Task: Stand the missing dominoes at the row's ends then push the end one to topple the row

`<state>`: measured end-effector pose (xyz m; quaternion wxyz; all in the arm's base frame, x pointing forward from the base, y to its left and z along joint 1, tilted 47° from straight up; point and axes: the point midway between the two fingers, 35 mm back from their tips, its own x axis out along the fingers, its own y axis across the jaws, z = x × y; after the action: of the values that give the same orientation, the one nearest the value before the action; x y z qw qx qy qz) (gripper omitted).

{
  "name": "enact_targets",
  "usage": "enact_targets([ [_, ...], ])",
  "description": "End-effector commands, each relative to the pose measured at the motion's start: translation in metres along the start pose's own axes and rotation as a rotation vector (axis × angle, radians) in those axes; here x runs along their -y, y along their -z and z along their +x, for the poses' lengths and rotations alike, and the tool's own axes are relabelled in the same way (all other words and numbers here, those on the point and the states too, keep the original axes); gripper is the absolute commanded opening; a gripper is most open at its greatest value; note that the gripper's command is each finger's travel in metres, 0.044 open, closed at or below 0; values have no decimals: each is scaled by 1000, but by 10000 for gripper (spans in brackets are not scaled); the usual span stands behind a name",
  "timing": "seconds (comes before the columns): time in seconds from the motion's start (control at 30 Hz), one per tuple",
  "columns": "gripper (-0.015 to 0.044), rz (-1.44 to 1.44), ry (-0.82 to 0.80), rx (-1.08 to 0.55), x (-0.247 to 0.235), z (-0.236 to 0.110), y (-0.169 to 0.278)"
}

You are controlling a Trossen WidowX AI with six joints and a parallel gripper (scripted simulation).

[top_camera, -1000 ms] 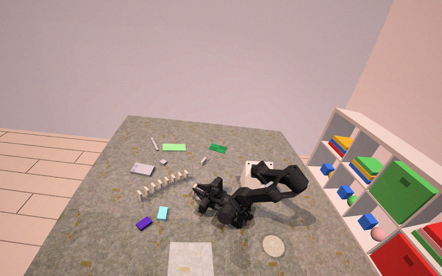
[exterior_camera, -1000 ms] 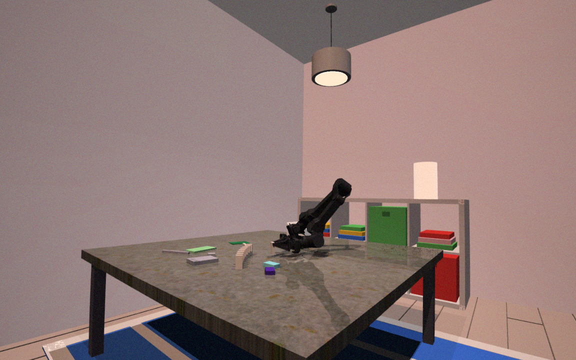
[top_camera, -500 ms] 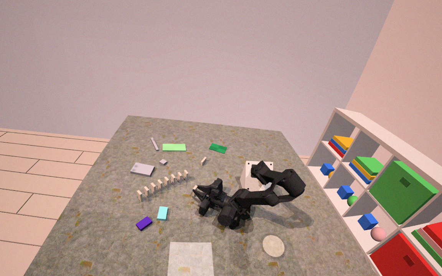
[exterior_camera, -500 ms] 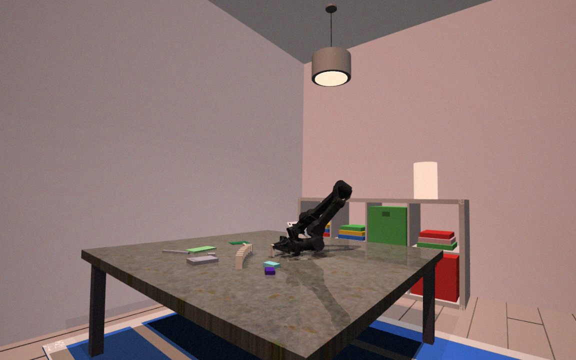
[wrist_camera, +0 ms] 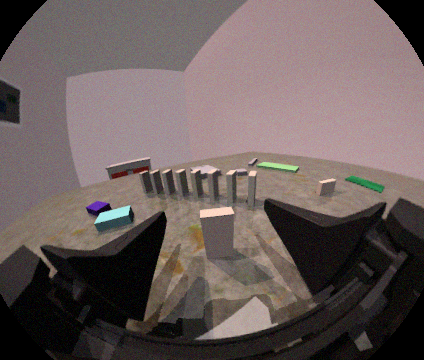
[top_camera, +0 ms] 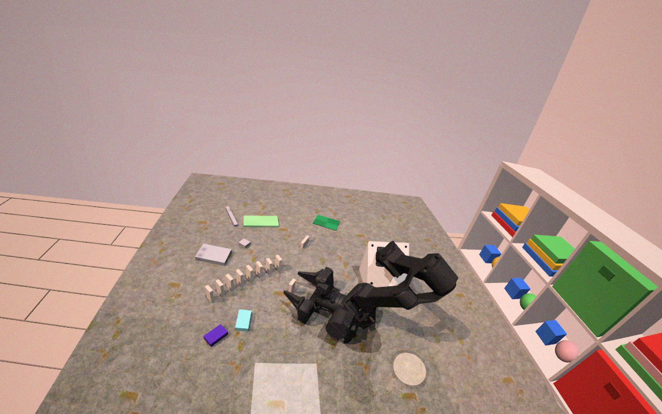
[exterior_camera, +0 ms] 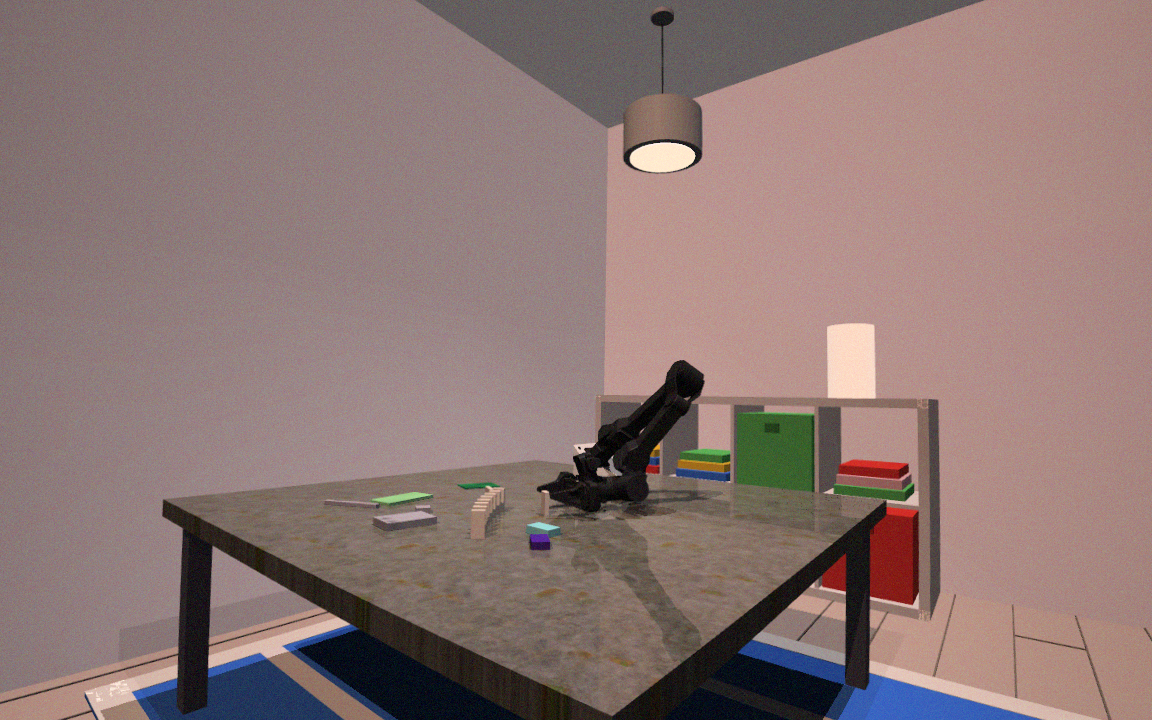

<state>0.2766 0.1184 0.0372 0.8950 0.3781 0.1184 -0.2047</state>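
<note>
white sheet (top_camera: 284,387) cut off by bottom edge; shelf (top_camera: 588,288) cropped

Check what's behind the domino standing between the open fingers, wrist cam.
Behind the freed domino stands the row of dominoes, with a gap between them. The gripper is open, touching nothing. The tabletop directly behind the domino is hidden.

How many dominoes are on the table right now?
10. Eight stand in the curved row; one domino stands between the open end effector fingers; one loose domino sits apart near the dark green tile.
</note>
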Motion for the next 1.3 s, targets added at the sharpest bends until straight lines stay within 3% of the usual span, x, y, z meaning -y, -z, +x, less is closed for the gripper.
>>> enact_targets([
  [0.0, 440, 4, 2, 2, -1, 0, -13],
  [0.17, 440, -1, -1, 1, 0, 0, -48],
  [0.4, 440, -112, 81, -82, 2, 21, -48],
  [0.6, 440, -323, 286, -400, 26, 66, -55],
  [0.8, 440, -383, 360, -866, 50, 70, -58],
  [0.9, 440, -336, 313, -1113, 47, 59, -59],
  [1.1, 440, -164, 102, -1440, 20, 39, -75],
  [1.27, 440, -3, -8, -1549, -1, 30, -93],
])
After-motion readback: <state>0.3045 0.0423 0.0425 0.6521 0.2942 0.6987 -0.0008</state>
